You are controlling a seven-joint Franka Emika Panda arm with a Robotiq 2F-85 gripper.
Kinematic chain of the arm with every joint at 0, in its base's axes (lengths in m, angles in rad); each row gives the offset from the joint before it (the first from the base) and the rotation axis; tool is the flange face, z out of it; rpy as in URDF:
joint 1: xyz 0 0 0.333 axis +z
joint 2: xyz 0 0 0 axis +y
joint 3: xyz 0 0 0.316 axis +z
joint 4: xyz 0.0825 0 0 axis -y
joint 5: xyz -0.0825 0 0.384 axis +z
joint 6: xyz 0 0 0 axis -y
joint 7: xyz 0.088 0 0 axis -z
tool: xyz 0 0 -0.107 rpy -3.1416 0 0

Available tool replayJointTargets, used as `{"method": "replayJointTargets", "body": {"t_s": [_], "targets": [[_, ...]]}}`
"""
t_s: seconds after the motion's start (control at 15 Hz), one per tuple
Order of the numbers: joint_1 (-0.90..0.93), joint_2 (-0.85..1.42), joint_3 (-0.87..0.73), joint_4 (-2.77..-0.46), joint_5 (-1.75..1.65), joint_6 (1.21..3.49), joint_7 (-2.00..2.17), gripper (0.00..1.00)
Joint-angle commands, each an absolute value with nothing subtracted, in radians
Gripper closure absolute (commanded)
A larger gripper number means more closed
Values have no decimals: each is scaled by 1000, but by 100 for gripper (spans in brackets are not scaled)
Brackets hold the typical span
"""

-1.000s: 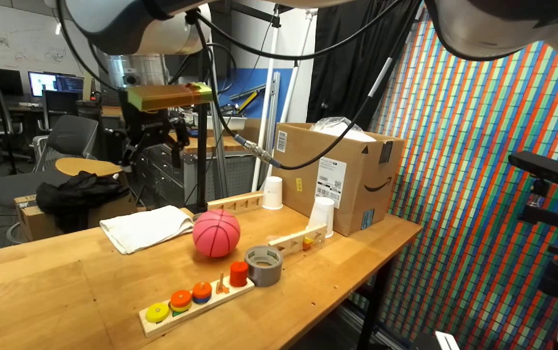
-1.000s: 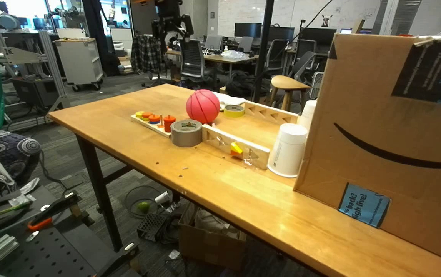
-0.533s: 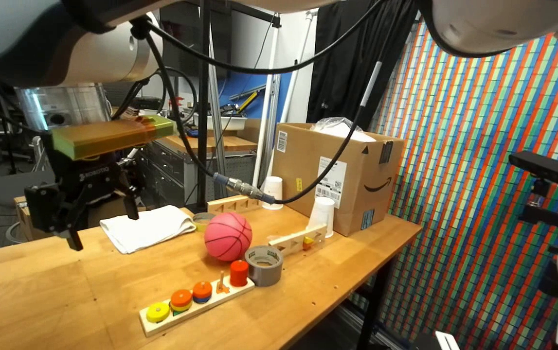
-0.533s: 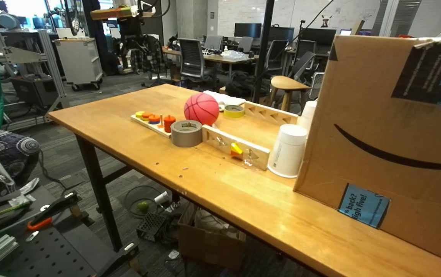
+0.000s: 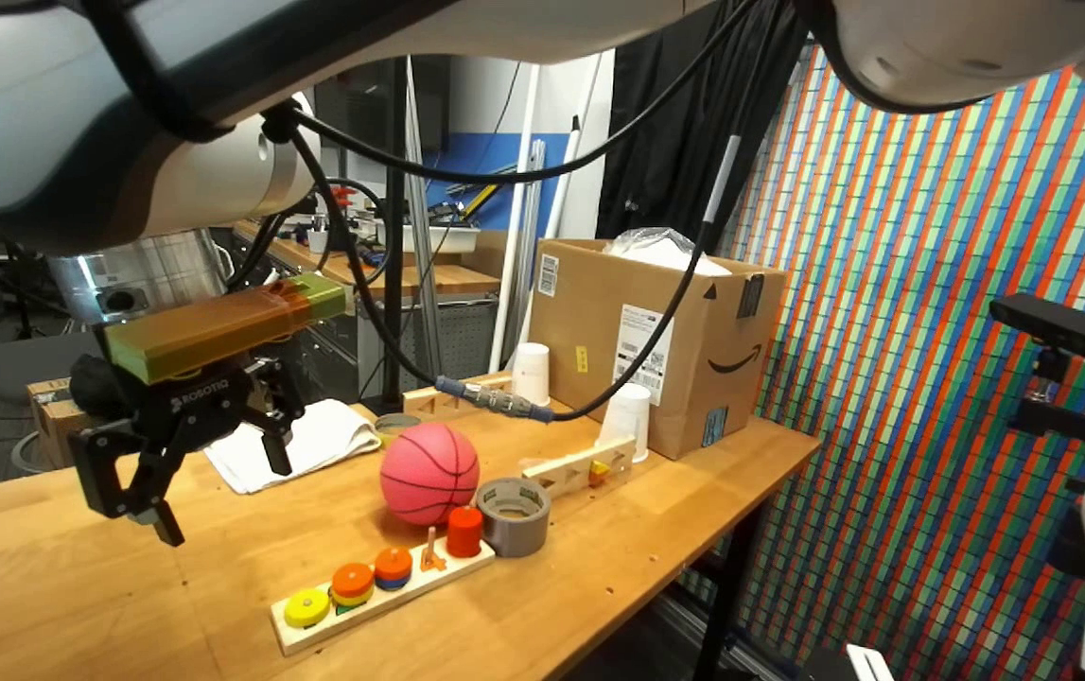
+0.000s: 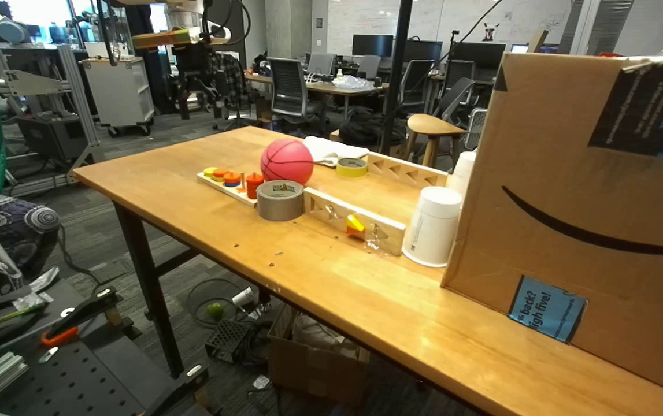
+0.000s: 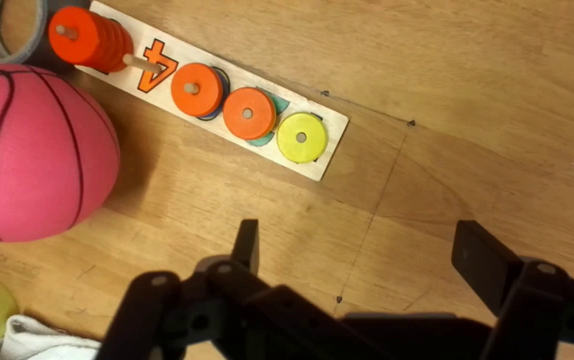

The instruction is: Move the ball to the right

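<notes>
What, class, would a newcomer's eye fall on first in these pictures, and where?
Probably the round pink ball with dark seams, on the brown wooden table beside the grey tape roll. Then the open black two-fingered claw, hanging above the table, left of the ball in an exterior view. On that view's right, a tall backdrop of orange, green and blue stripes also stands out.

"robotiq" on pincer (image 5: 223,492); "4" on pegboard (image 7: 240,79); "five!" on blue label (image 6: 548,308)
</notes>
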State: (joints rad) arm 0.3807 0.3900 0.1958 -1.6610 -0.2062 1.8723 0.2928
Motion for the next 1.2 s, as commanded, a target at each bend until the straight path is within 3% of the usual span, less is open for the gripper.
{"method": "replayJointTargets", "body": {"t_s": [0.0,0.8,1.13], "targets": [[380,398,189,-1668,-198,1892,327,0],[340,555,155,-1594,-160,1881,285,0],[345,517,63,-1535,-316,1797,298,0]]}}
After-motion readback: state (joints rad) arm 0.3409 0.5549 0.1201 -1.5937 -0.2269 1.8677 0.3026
